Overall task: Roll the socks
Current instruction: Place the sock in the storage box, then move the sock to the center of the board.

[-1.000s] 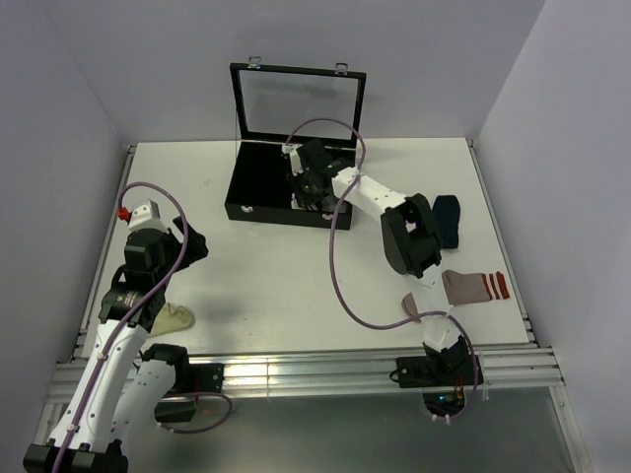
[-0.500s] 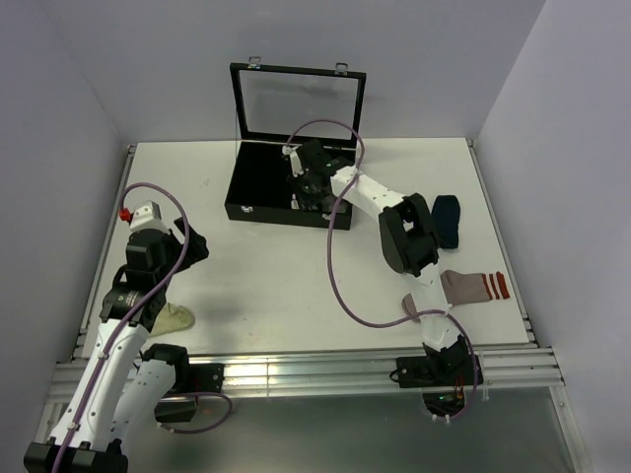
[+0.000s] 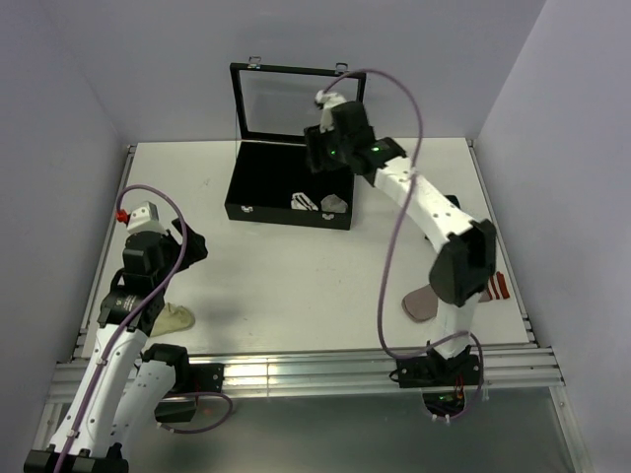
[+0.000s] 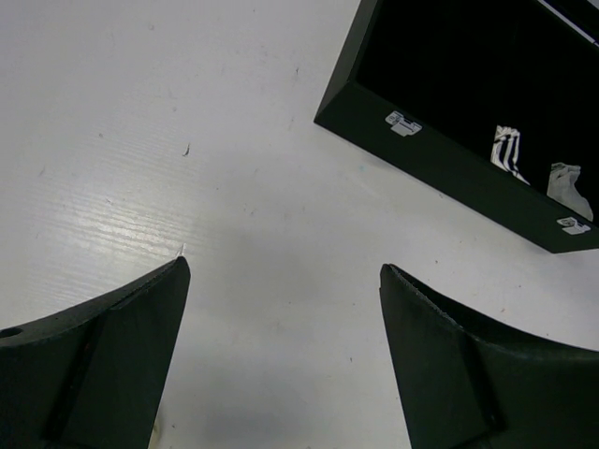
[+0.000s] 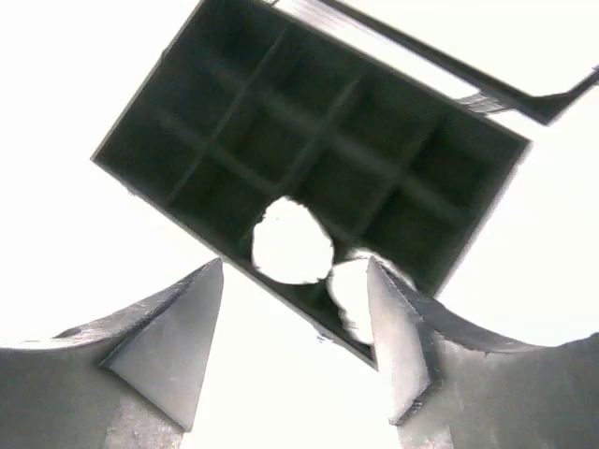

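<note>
White desk (image 3: 266, 276), open black box (image 3: 258, 213). Two rolled socks (image 3: 301, 201) inside; loose sock (image 3: 419, 304) near right base. Left jaws, right jaws apart, empty. Fabric likely soft, limp, light: pinch cuff edge.

A black case (image 3: 258, 210) sits toward the upper middle of the white table (image 3: 276, 281), its clear-panelled lid (image 3: 296, 103) standing upright at the back. Inside, dividers (image 5: 298, 120) split it into a grid of compartments. Two small silver latches (image 4: 403, 123) sit on its front wall. An aluminium rail (image 3: 296, 372) runs along the table's near edge.
</note>
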{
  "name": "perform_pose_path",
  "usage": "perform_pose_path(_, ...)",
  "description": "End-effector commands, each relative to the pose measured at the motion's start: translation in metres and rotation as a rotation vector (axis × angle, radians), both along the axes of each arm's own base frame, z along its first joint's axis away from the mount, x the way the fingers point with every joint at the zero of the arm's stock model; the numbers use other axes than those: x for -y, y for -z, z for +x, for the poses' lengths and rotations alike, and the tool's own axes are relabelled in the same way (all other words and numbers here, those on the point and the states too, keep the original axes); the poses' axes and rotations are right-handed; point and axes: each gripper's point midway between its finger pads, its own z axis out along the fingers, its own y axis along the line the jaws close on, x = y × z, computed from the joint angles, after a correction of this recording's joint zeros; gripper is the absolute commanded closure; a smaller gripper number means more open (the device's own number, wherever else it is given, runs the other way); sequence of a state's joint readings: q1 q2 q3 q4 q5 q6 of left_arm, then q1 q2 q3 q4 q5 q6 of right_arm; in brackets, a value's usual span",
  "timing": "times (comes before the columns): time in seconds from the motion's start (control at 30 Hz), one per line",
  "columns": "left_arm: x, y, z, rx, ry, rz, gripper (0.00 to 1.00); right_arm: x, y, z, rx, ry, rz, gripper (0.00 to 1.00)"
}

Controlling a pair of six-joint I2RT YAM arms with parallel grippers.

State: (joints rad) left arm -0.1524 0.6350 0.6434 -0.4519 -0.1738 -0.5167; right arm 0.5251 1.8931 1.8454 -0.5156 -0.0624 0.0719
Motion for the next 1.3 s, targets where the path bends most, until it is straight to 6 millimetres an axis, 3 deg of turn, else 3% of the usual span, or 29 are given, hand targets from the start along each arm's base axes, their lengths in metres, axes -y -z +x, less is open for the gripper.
perform_pose_path(0.0, 0.003, -0.014, 0.004, 0.059, 0.013, -0.008, 0.12, 0.056, -0.055, 0.004, 0.119, 0.22, 0.092, 0.29)
perform_pose_path(0.03, 0.003, -0.014, 0.004, 0.059, 0.011, -0.009, 0.12, 0.07, -0.043, 0.002, 0.1, 0.272, 0.079, 0.25)
perform_pose_path(0.1, 0.002, -0.014, 0.004, 0.059, 0.01, -0.007, 0.12, 0.101, -0.045, -0.001, 0.073, 0.385, 0.125, 0.18)
perform_pose_path(0.13, 0.002, -0.015, 0.004, 0.063, 0.009, -0.007, 0.12, 0.115, -0.03, -0.006, 0.028, 0.426, 0.117, 0.17)
perform_pose_path(0.2, 0.002, -0.016, 0.003, 0.065, 0.006, -0.006, 0.12, 0.156, -0.021, -0.007, -0.015, 0.575, 0.159, 0.1)
perform_pose_path(0.23, 0.002, -0.016, 0.003, 0.067, 0.006, -0.007, 0.12, 0.173, -0.001, -0.015, -0.073, 0.629, 0.144, 0.09)
perform_pose_path(0.27, 0.002, -0.017, 0.003, 0.073, 0.008, -0.008, 0.12, 0.186, 0.007, -0.018, -0.109, 0.688, 0.177, 0.08)
perform_pose_path(0.3, 0.002, -0.017, 0.003, 0.073, 0.008, -0.007, 0.12, 0.215, 0.015, -0.019, -0.13, 0.762, 0.191, 0.08)
perform_pose_path(0.33, 0.002, -0.017, 0.003, 0.073, 0.009, -0.008, 0.12, 0.23, 0.036, -0.027, -0.18, 0.808, 0.188, 0.08)
perform_pose_path(0.4, 0.002, -0.019, 0.003, 0.08, 0.008, -0.009, 0.12, 0.265, 0.056, -0.033, -0.23, 0.913, 0.24, 0.1)
perform_pose_path(0.53, 0.003, -0.02, 0.003, 0.092, 0.017, -0.011, 0.11, 0.312, 0.115, -0.052, -0.34, 1.055, 0.24, 0.12)
perform_pose_path(0.67, 0.004, -0.023, 0.001, 0.104, 0.022, -0.014, 0.11, 0.338, 0.162, -0.06, -0.443, 1.124, 0.197, 0.13)
perform_pose_path(0.8, 0.005, -0.025, 0.001, 0.113, 0.023, -0.015, 0.11, 0.339, 0.197, -0.063, -0.541, 1.103, 0.156, 0.14)
perform_pose_path(0.97, 0.005, -0.026, 0.0, 0.119, 0.026, -0.018, 0.11, 0.304, 0.234, -0.079, -0.705, 0.99, 0.214, 0.18)
perform_pose_path(1.07, 0.007, -0.026, -0.001, 0.119, 0.031, -0.021, 0.11, 0.291, 0.23, -0.092, -0.714, 0.967, 0.187, 0.2)
perform_pose_path(1.27, 0.008, -0.027, -0.001, 0.126, 0.039, -0.018, 0.11, 0.223, 0.223, -0.135, -0.807, 0.81, 0.156, 0.21)
